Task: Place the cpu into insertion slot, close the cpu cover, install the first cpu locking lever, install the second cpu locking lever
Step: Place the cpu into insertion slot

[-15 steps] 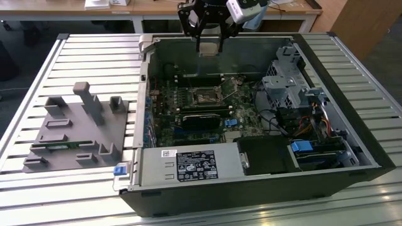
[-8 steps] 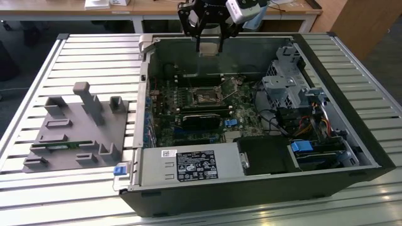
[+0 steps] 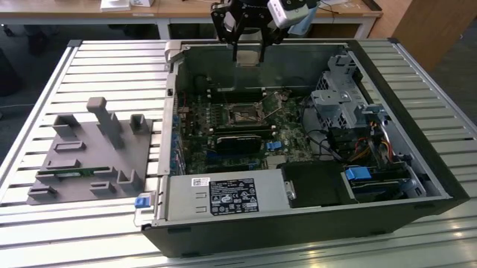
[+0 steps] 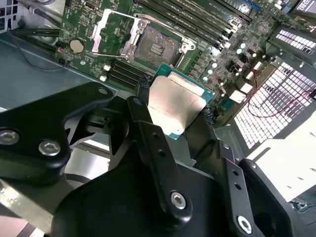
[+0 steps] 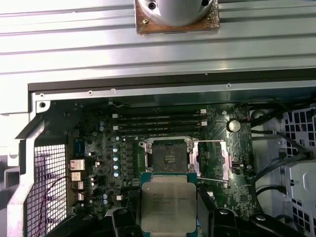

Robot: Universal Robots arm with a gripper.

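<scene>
My gripper hangs above the far wall of the open computer case, shut on the cpu. The cpu is a flat square chip with a dull silver face and green edge, pinched between two black fingers in both wrist views. Down on the green board lies the insertion slot, a dark square socket with nothing in it. The cpu cover is flipped open and lies beside the slot. A thin locking lever sticks out near the cover.
The black case has tall walls around the board. Long memory slots run beside the socket. A drive cage, cables, a black card and the power supply crowd the inside. A grey fixture sits on the slatted table at the exterior view's left.
</scene>
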